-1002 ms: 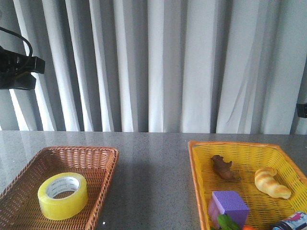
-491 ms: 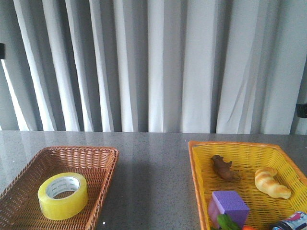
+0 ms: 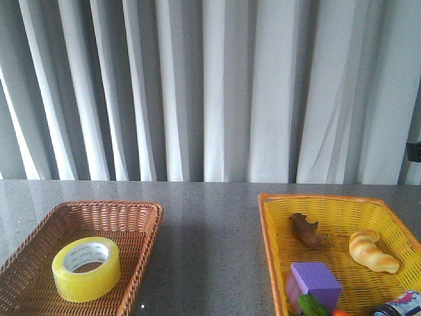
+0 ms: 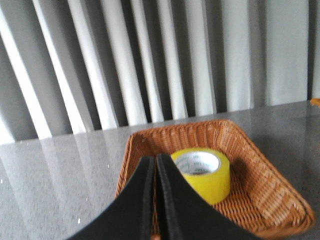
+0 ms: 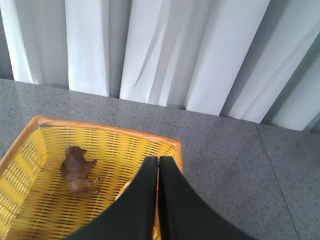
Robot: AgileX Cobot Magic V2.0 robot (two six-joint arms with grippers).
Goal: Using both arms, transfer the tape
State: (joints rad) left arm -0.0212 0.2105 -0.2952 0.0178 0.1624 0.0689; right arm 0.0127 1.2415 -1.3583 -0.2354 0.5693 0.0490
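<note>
Tape lies in the brown basket just beyond the closed, empty left gripper.

On my left, the tape lies flat in the wicker basket, toward its near end. Over on my right sits the second basket. In it, the animal figure is at the back, the croissant toy right of it, the block nearer me. Bare table runs between the baskets, curtain behind everything.
</note>
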